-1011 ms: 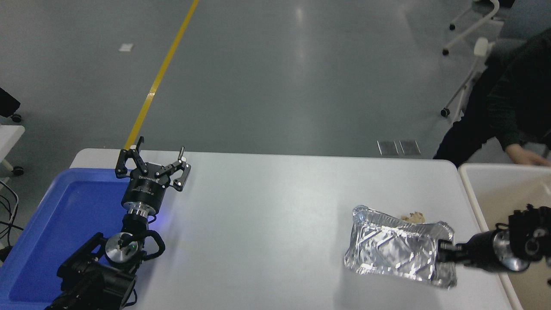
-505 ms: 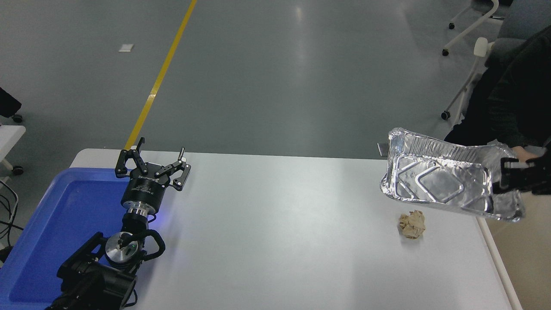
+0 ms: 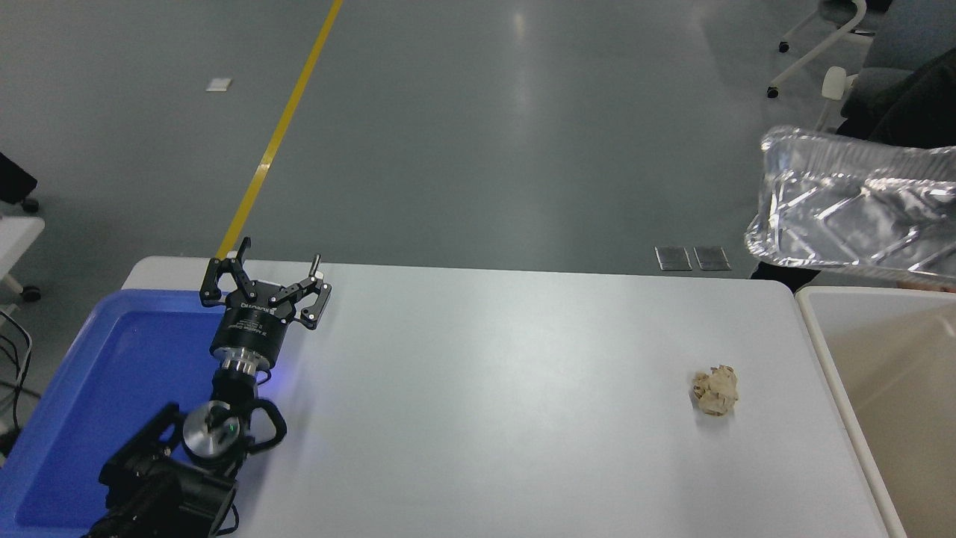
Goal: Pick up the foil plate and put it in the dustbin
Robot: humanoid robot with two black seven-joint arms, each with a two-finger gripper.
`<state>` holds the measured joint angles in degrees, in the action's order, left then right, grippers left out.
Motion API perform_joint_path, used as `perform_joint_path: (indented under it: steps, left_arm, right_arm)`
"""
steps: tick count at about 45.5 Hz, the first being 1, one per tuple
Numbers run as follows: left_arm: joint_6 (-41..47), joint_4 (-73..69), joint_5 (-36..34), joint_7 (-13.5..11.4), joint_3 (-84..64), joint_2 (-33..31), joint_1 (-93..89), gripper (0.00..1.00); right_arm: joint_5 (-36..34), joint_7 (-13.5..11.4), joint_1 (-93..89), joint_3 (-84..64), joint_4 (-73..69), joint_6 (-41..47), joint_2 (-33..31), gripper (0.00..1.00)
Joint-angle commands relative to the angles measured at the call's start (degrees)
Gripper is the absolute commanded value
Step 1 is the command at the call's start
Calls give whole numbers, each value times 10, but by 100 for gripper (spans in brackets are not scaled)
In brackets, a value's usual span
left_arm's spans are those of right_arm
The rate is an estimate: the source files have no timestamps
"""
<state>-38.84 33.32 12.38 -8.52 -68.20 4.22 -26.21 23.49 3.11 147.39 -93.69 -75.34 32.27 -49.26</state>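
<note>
The foil plate [image 3: 851,217] hangs in the air at the right edge, tilted, above the far end of the dustbin [image 3: 881,373]. Its right end runs out of the picture. My right gripper is out of view past that edge, so what holds the plate does not show. The beige dustbin with its white rim stands off the table's right side. My left gripper [image 3: 265,278] is parked open at the lower left, over the far corner of the blue tray.
A blue plastic tray [image 3: 82,403] lies at the table's left end. A small crumpled tan paper ball [image 3: 715,389] sits on the white table [image 3: 485,388] near the dustbin. A person in dark clothing and chairs are at the top right.
The foil plate rose off the table and moved up and to the right, over the dustbin. The right gripper went out of the picture. The paper ball it covered is now exposed.
</note>
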Motion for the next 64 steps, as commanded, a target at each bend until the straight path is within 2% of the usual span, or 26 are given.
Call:
perform_joint_path:
  steps: [1,11,23,27,34,40,44,53,64]
  left_arm:
    - [0,0,0,0,0,0,-1,99]
    - [0,0,0,0,0,0,0,99]
    - [0,0,0,0,-1,0,0,99]
    - [0,0,0,0,-1,0,0,99]
    - [0,0,0,0,-1,0,0,99]
    - [0,0,1,0,-1,0,-1,99]
    - [0,0,1,0,-1,0,-1,99]
    - [0,-1,1,0,-1,0,0,99]
    - [0,0,1,0,-1,0,-1,99]
  right_arm:
    - [-58,-1,-143,10,160,-126,-93,0]
    - [-176,-1,-400,173,243,-266,-176,0]
    - [-280,-1,-809,515,287,-403,-161,0]
    - [-283,-1,-923,640,326,-438,-124,0]
    - [-283,0,-1096,801,468,-462,-20,0]
    - [-279,-1,-1171,867,675,-444,132,0]
    - [-284,-1,-1188,876,742,-441,196,0]
    - [-283,-1,-1212,936,747,-448,255,0]
    - [-283,0,-1233,962,748,-451,294,0]
